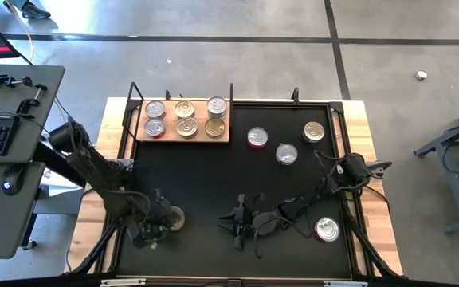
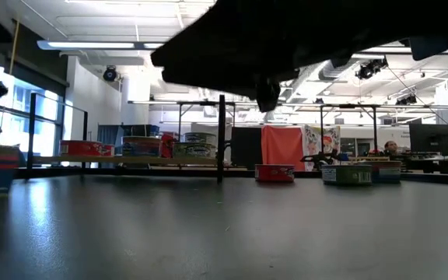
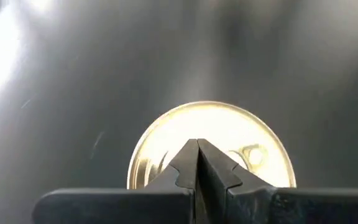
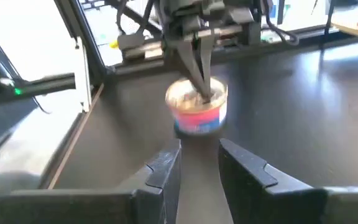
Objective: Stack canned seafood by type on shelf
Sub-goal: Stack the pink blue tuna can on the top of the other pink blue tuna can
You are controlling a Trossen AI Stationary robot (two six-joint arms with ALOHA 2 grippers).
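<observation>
Your left gripper sits with its fingers pressed fully together, tips resting over the gold lid of a can near the desk's front-left corner; nothing is between them, so the can is not held. Your right gripper hovers low near the middle of the front edge, fingers a little apart and empty, pointed at that same can.

The wooden shelf lies at the back-left, carrying six cans in two rows. Three loose cans wait at the back-right, and one more sits near the front-right corner.

Watch the risks. Closed fingers on a smooth lid can only push, so the can may skid or tip towards the front edge rather than lift. Only the left arm is at the can, but the grippers could knock together. The right arm's trailing cables lie close to the front-right can and might drag it.

Labels show only as red, blue and green bands; no brand or lettering can be read in any view.
</observation>
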